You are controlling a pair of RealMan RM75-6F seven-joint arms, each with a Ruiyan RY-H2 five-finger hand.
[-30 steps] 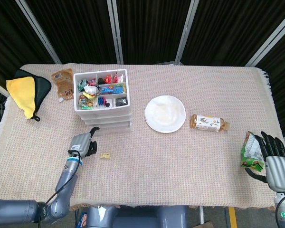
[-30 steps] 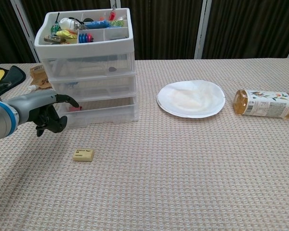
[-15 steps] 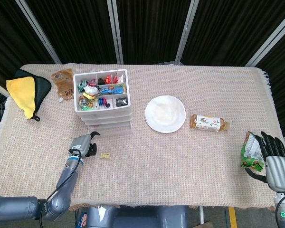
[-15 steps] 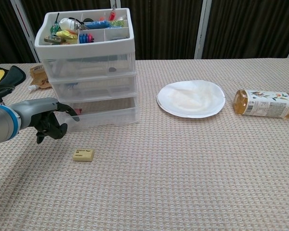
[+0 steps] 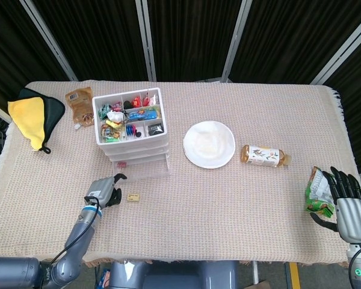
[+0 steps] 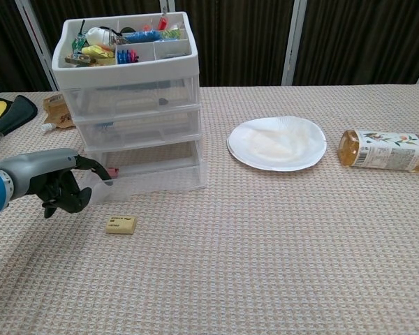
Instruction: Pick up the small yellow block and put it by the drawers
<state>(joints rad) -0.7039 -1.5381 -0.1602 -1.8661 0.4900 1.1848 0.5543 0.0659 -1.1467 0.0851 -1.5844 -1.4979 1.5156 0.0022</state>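
Small yellow block [image 6: 121, 224] lies flat on the woven tablecloth [image 5: 228, 198], in front of the drawer unit [image 6: 129, 105] and apart from it, near its left corner. In the head view the block [image 5: 133, 197] sits just right of the left hand. Nothing is holding it.

Left hand [image 6: 61, 187] is low over the cloth, beside the block but not touching it. Most fingers are curled in toward the palm with nothing in them; one finger [image 6: 98, 169] reaches out to the front of the bottom drawer [image 6: 150, 174]. That drawer is pulled out past the two above it. Can't tell whether the fingertip is hooked on the drawer lip or only touching it.

The drawer unit is three clear drawers with a white divided tray [image 5: 129, 115] on top, full of small mixed items. The unit looks slightly skewed to the table edges in the head view.

Right hand [image 5: 348, 205] shows only in the head view, at the far right table edge. Fingers [image 5: 342, 183] are extended and apart, holding nothing, with a green snack bag [image 5: 317, 192] just left of them. Contact with the bag is unclear.

Rest of the table:
- white paper plate [image 6: 276, 142] mid-table
- bottled tea [image 6: 383, 149] on its side, right of the plate
- brown snack packet [image 5: 79, 106] left of the unit
- yellow cloth [image 5: 27, 120] on a black pouch [image 5: 51, 111] at the far left
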